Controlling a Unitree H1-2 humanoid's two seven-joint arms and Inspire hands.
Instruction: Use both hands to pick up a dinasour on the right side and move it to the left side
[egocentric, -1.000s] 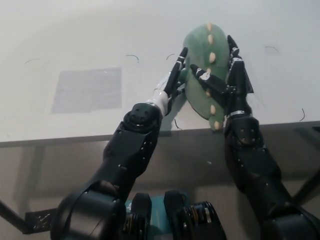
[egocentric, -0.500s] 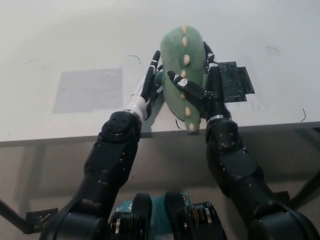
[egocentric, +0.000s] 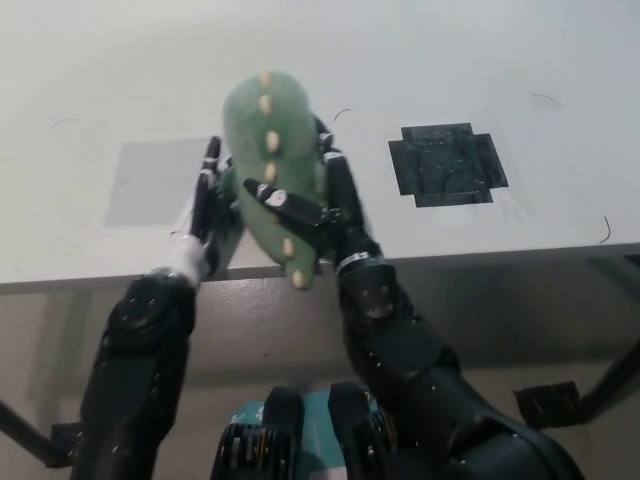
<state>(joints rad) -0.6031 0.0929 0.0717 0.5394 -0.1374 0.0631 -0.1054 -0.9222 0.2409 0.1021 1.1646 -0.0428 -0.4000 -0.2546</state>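
1. Dinosaur (egocentric: 268, 165) — a green plush with a row of pale spikes down its back — sits clamped between the two hands in the head view, over the near part of the white table (egocentric: 420, 60), its tail end hanging past the table's front edge.
2. Left hand (egocentric: 205, 215) lies flat against the toy's left flank, fingers straight and together, acting as a wall to press against.
3. Right hand (egocentric: 320, 205) presses on the opposite flank, with one finger wrapped across the spiked back; both hands are open against the toy, squeezing it from either side — a soft, bulky body is likely too wide for one hand.
4. Grey patch (egocentric: 150, 180) on the table lies just left of the toy and looks like the drop spot; the black cross-shaped mark (egocentric: 447, 163) stands bare, well to the right.
5. Judging by that, the carry is nearly over, and the set-down is not yet done.
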